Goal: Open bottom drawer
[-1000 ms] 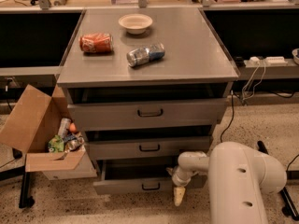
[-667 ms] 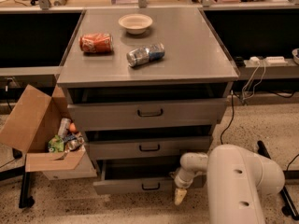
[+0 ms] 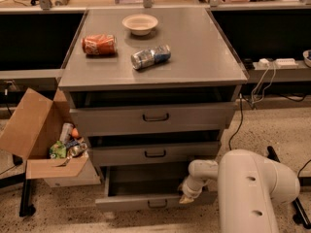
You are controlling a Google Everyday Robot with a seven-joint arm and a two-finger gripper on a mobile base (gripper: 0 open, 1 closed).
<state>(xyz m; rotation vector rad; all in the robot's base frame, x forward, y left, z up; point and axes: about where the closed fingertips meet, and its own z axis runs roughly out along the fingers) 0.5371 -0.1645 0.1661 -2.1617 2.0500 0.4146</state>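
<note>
Three drawers in the grey cabinet [image 3: 228, 98]; the bottom drawer [image 3: 126, 204] sits at lower centre of the frame, drawn well out, with its bare interior showing behind the shallow front panel. Top drawer [image 3: 194, 116] and middle drawer [image 3: 194, 153] each stand slightly proud.

Hand [image 3: 187, 196] is low and right of centre, at the top edge of the bottom drawer's front panel, just right of the dark bar handle [image 3: 156, 204] and apart from it. Whether the hand is spread or pressed together: cannot tell. White arm [image 3: 252, 188] fills the lower right corner.

Tabletop [image 3: 204, 57] carries a bowl [image 3: 140, 24], a red can [image 3: 99, 44] and a crushed can [image 3: 150, 56], both cans on their sides.

Task looks nearly done.

Risks, judged:
- The hand is off-centre on the panel, so a further pull there could skew the drawer and bind it
- Purchase on the rim looks thin and may slip off
- Overpulling could bring the drawer off its runners
- The arm's bulk stands close in front and could block travel
- A jolt could roll the cans
- Cardboard box [image 3: 29, 125] at left sits near the drawer's corner and could snag
</note>
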